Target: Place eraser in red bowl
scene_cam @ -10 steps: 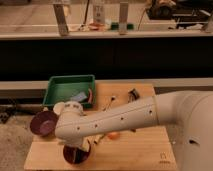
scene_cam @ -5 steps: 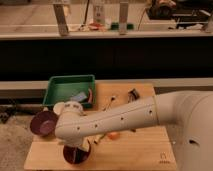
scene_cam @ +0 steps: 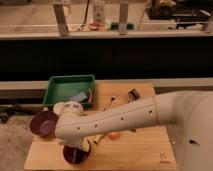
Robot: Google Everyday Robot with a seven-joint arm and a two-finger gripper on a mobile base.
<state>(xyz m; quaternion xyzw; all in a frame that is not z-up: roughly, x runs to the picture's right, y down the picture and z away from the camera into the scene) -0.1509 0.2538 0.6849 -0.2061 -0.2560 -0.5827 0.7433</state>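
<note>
My big white arm [scene_cam: 125, 117] stretches across the wooden counter [scene_cam: 145, 150] from the right. My tool [scene_cam: 76, 151] hangs straight down above the red bowl [scene_cam: 76, 155], which sits near the front left edge of the counter. My arm hides the tool's tips, so I cannot tell if they are wide or narrow, or if they hold the eraser. I cannot see the eraser. A purple bowl [scene_cam: 43, 123] sits just to the left. A green tray [scene_cam: 70, 90] is behind it. Something small and orange [scene_cam: 114, 135] peeks out under my arm.
</note>
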